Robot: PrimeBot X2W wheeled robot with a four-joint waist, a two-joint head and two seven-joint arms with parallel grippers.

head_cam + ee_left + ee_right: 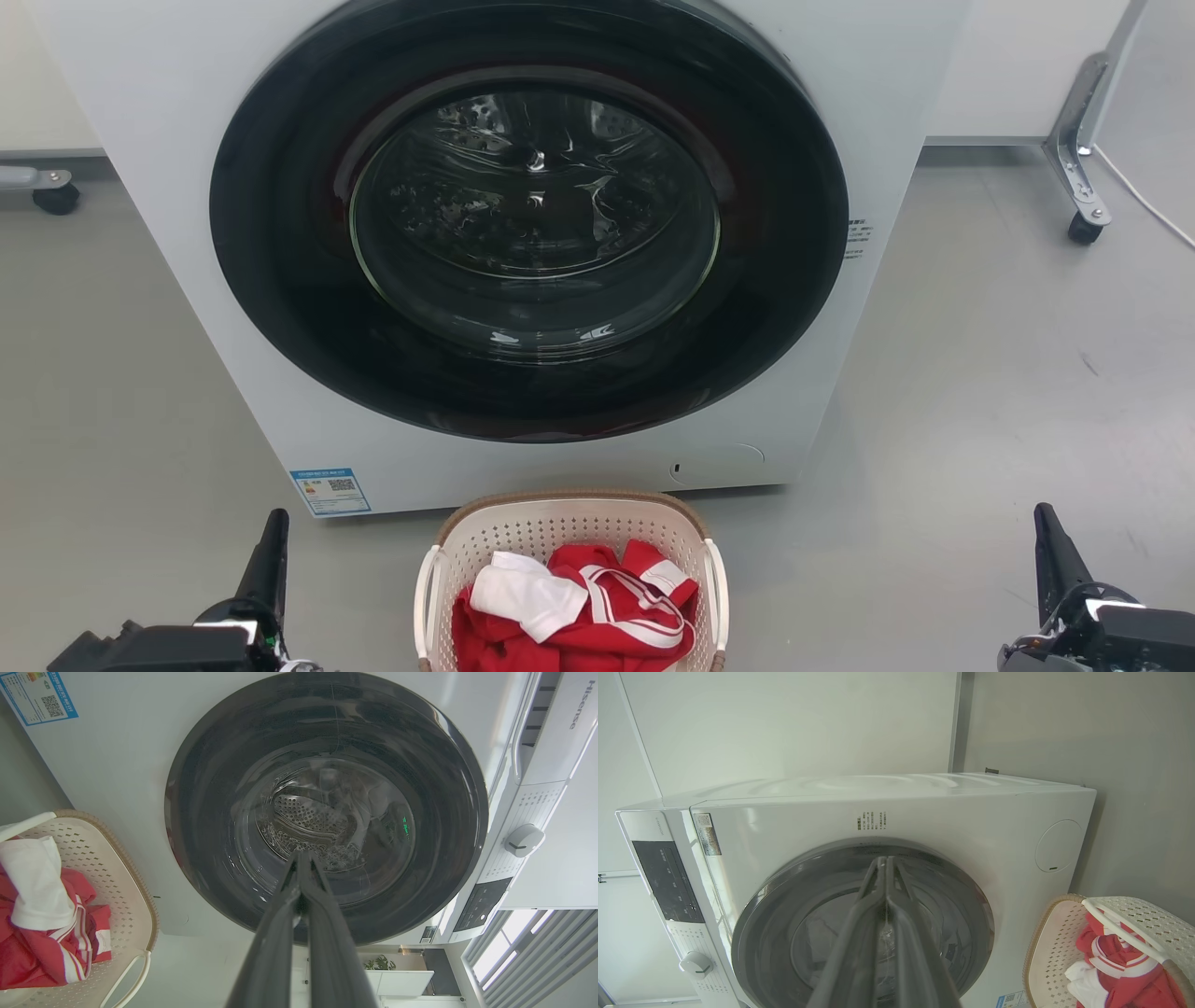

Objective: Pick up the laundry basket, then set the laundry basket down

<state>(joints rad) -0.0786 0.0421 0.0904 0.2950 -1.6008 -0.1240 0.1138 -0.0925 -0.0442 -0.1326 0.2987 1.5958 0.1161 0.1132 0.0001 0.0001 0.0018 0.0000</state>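
I am holding my left gripper [269,555] low at the lower left of the head view. Its two long dark fingers [275,933] are pressed together to a single point and are gripping nothing. My right gripper [1057,555] is hanging at the lower right in the same way, its fingers [859,938] clenched tip to tip around nothing.

Both are pointing toward the washer [159,205], a smooth white box. Its round door [280,280] is a glossy black ring framing a bulging pane of clear glass [532,215]. Through the glass the perforated metal drum [313,821] is glinting. A blue label [330,491] is sticking to the washer's lower corner on my left.

The laundry basket [560,532] is sitting on the smooth grey floor [980,392], between my two grippers and well apart from each, close in front of the washer's base. It is a rounded rectangle of cream plastic. Rows of small holes are dotting its walls, a brown woven-look rim [569,497] is running round the top, and a thin white loop handle [425,597] is curving along each side.

Inside it a crumpled red garment [597,635] with white stripes is lying in soft folds. A plain white cloth [527,593] is draping over its left part.
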